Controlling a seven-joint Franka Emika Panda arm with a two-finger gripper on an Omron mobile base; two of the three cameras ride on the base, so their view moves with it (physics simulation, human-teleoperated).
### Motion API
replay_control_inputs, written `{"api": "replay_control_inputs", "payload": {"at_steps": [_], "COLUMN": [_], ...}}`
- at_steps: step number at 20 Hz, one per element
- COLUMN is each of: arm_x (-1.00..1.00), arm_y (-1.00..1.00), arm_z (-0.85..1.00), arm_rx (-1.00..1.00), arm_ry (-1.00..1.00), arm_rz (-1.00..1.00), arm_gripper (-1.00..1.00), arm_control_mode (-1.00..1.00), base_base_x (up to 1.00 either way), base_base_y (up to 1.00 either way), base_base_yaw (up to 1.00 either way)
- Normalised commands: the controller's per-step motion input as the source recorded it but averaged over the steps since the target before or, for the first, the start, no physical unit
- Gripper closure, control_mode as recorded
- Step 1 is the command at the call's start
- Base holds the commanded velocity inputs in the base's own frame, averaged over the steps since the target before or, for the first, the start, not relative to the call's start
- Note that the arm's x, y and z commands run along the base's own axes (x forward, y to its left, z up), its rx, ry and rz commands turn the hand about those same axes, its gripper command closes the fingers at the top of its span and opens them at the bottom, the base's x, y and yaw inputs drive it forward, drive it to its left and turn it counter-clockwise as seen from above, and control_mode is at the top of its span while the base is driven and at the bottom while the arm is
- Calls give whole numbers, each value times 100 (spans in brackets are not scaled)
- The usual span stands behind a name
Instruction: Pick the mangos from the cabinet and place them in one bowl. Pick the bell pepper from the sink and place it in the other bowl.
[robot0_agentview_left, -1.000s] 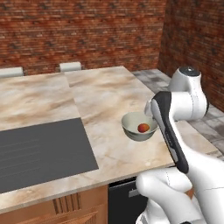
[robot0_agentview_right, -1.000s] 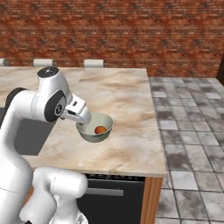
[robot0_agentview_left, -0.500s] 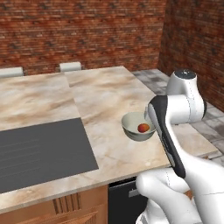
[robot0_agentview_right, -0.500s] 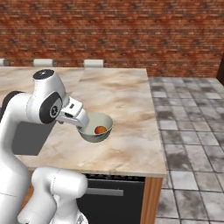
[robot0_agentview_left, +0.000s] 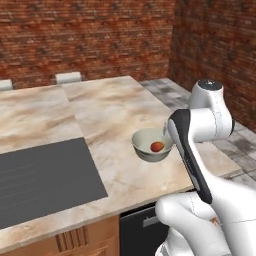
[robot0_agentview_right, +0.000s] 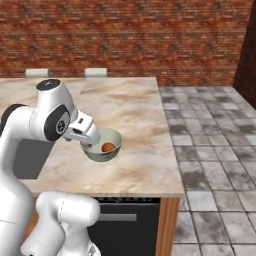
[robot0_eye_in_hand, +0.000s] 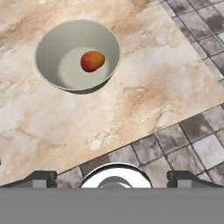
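Mango (robot0_eye_in_hand: 92, 61): one, orange-red, lay inside the pale grey-green bowl (robot0_eye_in_hand: 52, 43) near the corner of the marble surface (robot0_eye_in_hand: 144, 92). Arm: folded, elbow bent, hand raised above and just beside the bowl. End effector (robot0_eye_in_hand: 114, 176): fingers spread wide apart, holding nothing. Change: over the past second, the hand had drawn slightly back from the bowl; mango and bowl unmoved.

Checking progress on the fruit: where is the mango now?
The mango lies inside the pale grey-green bowl on the marble counter, near its tiled-floor edge.
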Motion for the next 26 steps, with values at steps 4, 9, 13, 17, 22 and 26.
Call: {"api": "replay_control_inputs", "payload": {"at_steps": [4,9,13,17,22,26], "arm_x": [0,0,0,0,0,0], "arm_y": [0,0,0,0,0,0], "arm_z": [0,0,0,0,0,0], "arm_rx": [0,0,0,0,0,0], "arm_ry": [0,0,0,0,0,0], "arm_rz": [0,0,0,0,0,0], "arm_gripper": [-100,-100,-100,-100,-100,-100], "arm_control_mode": [100,100,100,100,100,100], "base_base_x": [0,0,0,0,0,-2], "base_base_y": [0,-1,-2,-1,0,0], "base_base_yaw": [-45,-46,-46,-46,-46,-45]}}
